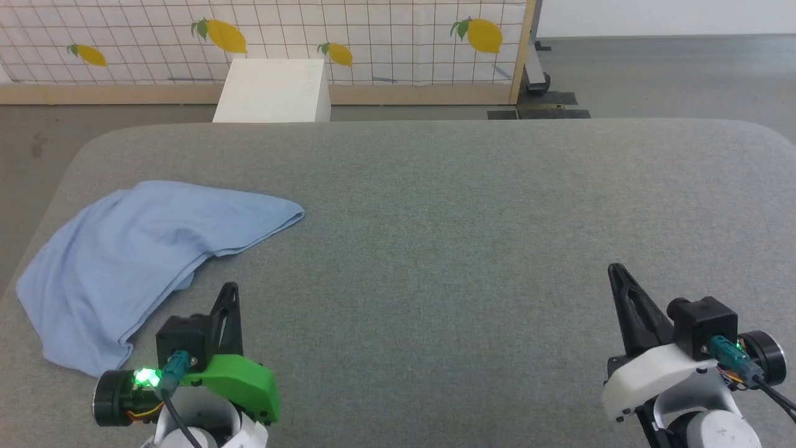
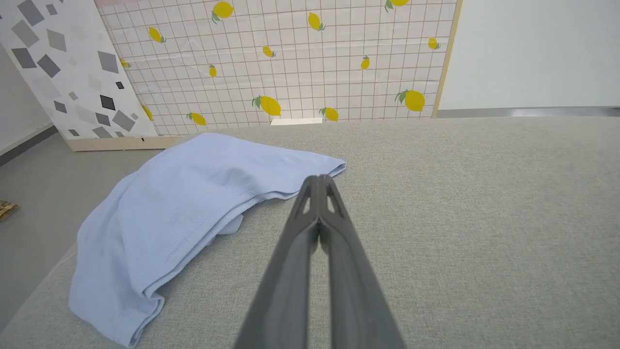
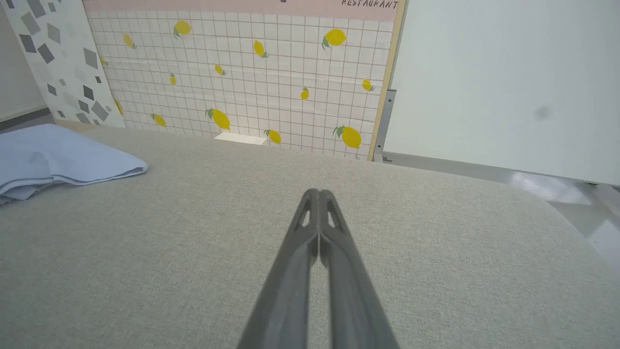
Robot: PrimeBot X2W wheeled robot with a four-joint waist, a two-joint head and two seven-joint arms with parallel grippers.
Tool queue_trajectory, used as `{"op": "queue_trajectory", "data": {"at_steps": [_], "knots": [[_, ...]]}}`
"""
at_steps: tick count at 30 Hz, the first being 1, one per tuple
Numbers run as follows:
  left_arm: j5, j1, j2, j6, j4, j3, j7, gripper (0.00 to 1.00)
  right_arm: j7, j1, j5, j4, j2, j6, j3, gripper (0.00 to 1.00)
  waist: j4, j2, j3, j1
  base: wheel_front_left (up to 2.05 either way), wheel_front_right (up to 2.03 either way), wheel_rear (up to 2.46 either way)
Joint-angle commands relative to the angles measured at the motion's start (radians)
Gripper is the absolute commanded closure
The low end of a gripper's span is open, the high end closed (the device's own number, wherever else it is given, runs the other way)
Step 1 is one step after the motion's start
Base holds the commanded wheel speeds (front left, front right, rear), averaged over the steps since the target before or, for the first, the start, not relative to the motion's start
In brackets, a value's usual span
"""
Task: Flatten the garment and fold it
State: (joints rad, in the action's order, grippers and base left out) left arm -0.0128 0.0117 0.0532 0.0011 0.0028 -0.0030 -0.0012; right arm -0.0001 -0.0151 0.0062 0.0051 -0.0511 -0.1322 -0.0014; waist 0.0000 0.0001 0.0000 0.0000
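Observation:
The garment [image 1: 143,255] is a light blue cloth lying bunched and doubled over at the left of the grey padded table [image 1: 472,236]. Its collar, buttons and logo are hidden. My left gripper [image 1: 231,290] is shut and empty, hovering just right of the garment's near edge. In the left wrist view the garment [image 2: 193,208] spreads left of the closed left gripper [image 2: 318,180]. My right gripper [image 1: 617,270] is shut and empty, far to the right over bare table. The right wrist view has the garment [image 3: 58,157] at its left edge, well away from the right gripper [image 3: 318,193].
A white box [image 1: 273,90] stands on the floor beyond the table's far edge, in front of a tiled panel with lemons [image 1: 261,37]. The table's left edge runs close to the garment. Grey floor [image 1: 671,74] lies behind and to the right.

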Motion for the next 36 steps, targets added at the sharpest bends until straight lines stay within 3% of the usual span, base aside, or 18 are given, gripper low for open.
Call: {"op": "queue_trajectory", "data": {"at_steps": [1, 36], "knots": [[0.000, 0.000, 0.000, 0.000, 0.000, 0.000, 0.000, 0.00, 0.000, 0.000, 0.000, 0.000, 0.000, 0.000, 0.000, 0.00, 0.000, -0.0001, 0.000, 0.0000, 0.00, 0.00, 0.00], [-0.034, -0.008, -0.001, 0.005, 0.042, -0.042, -0.067, 0.00, -0.067, 0.038, 0.050, 0.021, 0.000, 0.000, -0.043, 0.00, -0.001, -0.0001, -0.003, 0.0000, 0.00, 0.00, 0.00]]}}
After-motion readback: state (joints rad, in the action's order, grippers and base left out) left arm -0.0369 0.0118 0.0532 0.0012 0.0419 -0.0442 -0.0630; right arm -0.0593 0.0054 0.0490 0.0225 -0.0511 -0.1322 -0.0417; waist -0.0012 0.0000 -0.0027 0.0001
